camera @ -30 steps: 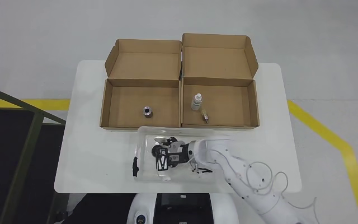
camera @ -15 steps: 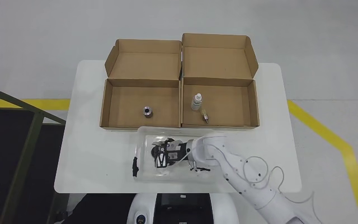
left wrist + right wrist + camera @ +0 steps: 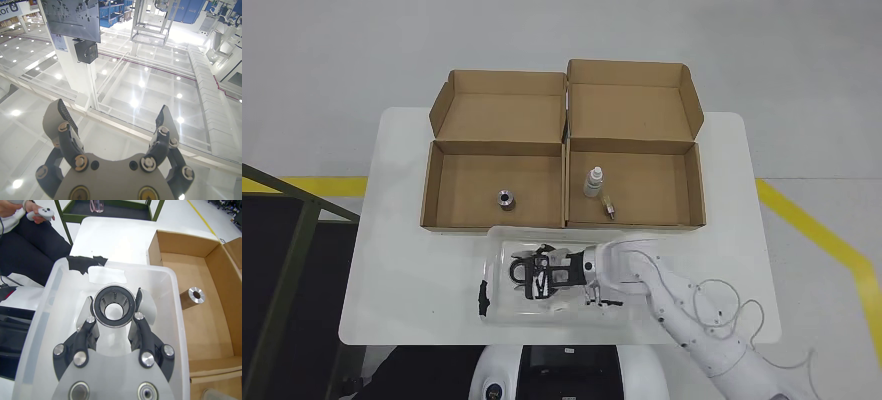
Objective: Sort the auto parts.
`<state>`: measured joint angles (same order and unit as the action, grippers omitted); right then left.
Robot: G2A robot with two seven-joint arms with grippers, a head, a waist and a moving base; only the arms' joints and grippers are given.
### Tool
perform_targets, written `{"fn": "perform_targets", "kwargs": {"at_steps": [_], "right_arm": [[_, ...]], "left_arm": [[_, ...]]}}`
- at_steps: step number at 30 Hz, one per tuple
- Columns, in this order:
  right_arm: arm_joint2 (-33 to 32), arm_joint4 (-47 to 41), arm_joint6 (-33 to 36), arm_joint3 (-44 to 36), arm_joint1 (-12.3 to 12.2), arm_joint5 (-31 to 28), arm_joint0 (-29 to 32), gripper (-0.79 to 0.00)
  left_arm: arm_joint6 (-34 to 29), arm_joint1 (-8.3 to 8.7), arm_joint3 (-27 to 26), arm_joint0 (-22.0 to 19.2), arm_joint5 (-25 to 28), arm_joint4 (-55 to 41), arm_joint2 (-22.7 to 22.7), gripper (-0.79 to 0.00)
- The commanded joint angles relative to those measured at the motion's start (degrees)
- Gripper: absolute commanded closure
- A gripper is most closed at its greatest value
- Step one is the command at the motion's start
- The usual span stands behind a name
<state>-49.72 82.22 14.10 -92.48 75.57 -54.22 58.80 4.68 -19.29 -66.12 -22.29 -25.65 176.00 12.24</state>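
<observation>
Auto parts are partly sorted, and one is in hand. A black-and-silver cylindrical bearing sleeve [image 3: 114, 289] is held at the clear plastic bin [image 3: 175, 291] at the near edge of the white tabletop [image 3: 402, 260]. The right gripper [image 3: 114, 298] has it clamped, with a finger pressed against each side of the sleeve and its open bore facing the wrist camera. I cannot tell whether it is lifted off the bin floor or resting on it.

Three parts already lie in the two open cardboard boxes beyond the bin. A short silver metal cylinder with a centre hole [image 3: 504, 198] stands alone in the left cardboard box [image 3: 437, 190]. A small white bottle-shaped part [image 3: 594, 181] and a small metal pin-like piece [image 3: 608, 209] lie near each other in the right cardboard box [image 3: 697, 190].

By shape, the held sleeve probably belongs with the silver cylinder, so the carry over the bin wall into the left box is not yet done. The arm hides part of the bin, so what else lies in there is unclear.

The left gripper [image 3: 112, 111] is away from the work, pointed up at the ceiling with its jaws spread wide and nothing between them.
</observation>
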Motion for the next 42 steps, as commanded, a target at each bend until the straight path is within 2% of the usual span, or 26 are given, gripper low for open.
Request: {"fn": "perform_targets", "kwargs": {"at_steps": [1, 16, 42], "right_arm": [[-1.17, -1.03, 0.04, -1.97, -0.38, -0.58, 0.73, 0.0], [-8.6, -10.54, 0.49, -16.68, -2.72, -2.71, 5.59, 0.0], [-22.73, -25.84, -5.08, -29.7, -4.82, 3.4, 5.16, 0.0]], "left_arm": [[0.0, 0.0, 0.0, 0.0, 0.0, 0.0, 0.0, -0.785], [0.0, 0.0, 0.0, 0.0, 0.0, 0.0, 0.0, -0.785], [0.0, 0.0, 0.0, 0.0, 0.0, 0.0, 0.0, -0.785]]}}
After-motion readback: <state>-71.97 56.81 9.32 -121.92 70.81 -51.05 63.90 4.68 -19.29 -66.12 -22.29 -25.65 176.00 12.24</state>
